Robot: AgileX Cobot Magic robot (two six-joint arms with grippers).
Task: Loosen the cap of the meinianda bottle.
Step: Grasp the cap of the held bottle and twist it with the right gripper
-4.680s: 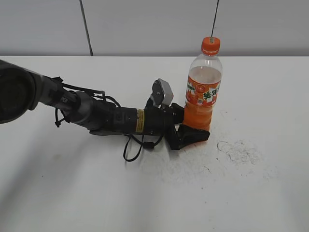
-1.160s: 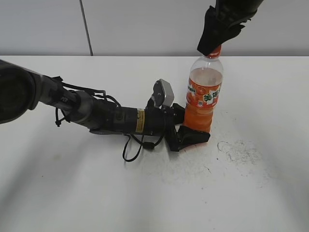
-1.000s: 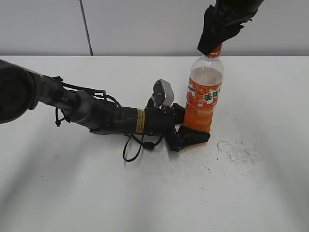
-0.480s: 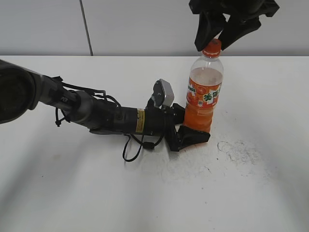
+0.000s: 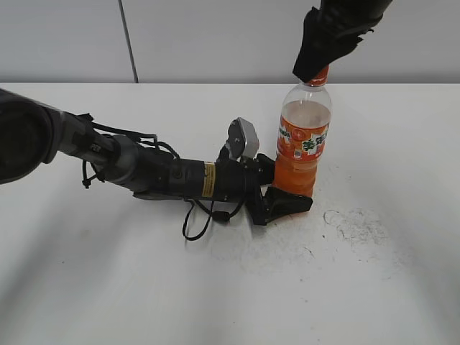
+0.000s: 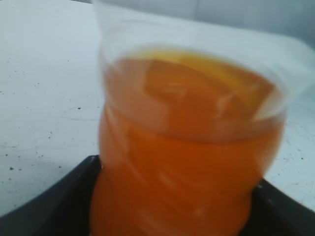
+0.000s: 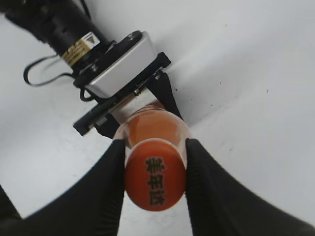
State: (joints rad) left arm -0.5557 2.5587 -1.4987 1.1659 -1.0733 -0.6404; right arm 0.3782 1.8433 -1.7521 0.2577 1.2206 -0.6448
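Note:
The meinianda bottle (image 5: pixel 303 140) stands upright on the white table, orange drink inside, orange label with dark characters. My left gripper (image 5: pixel 286 188) lies low on the table and is shut on the bottle's base; the left wrist view is filled by the orange bottle body (image 6: pixel 187 157) between the black fingers. My right gripper (image 5: pixel 318 63) comes down from above and is shut on the orange cap (image 7: pixel 155 181), whose top with dark characters shows between the two black fingers. In the exterior view the cap (image 5: pixel 320 75) is mostly hidden by the gripper.
The left arm (image 5: pixel 144 169) stretches across the table from the left with a loose black cable loop (image 5: pixel 194 223). A scuffed grey patch (image 5: pixel 356 224) marks the table to the right of the bottle. A grey wall stands behind the table.
Half a second ago the right gripper's fingers were spread above the cap; now they are closed on it again. The bottle and left arm have not moved.

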